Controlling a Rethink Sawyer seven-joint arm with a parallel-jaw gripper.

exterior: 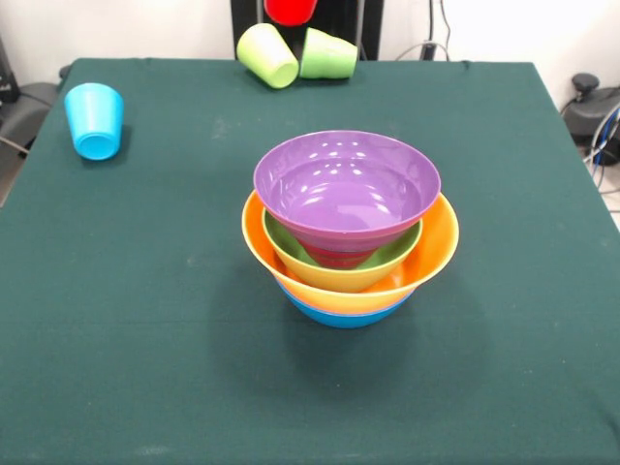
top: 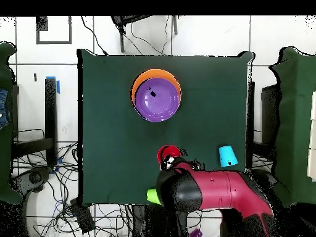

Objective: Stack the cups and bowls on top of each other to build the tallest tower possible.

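Tower: purple bowl topmost, mid-table.
Far edge: yellow-green cup and green cup, tipped (touching).
Sky blue cup: apart.
Gripper: grasps red cup.

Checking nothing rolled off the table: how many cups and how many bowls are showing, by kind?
Cups: 4 (red cup, sky blue cup, yellow-green cup, green cup)
Bowls: 5 visible in the pile (purple bowl, green bowl, red bowl, orange bowl, blue bowl)
Total: 9
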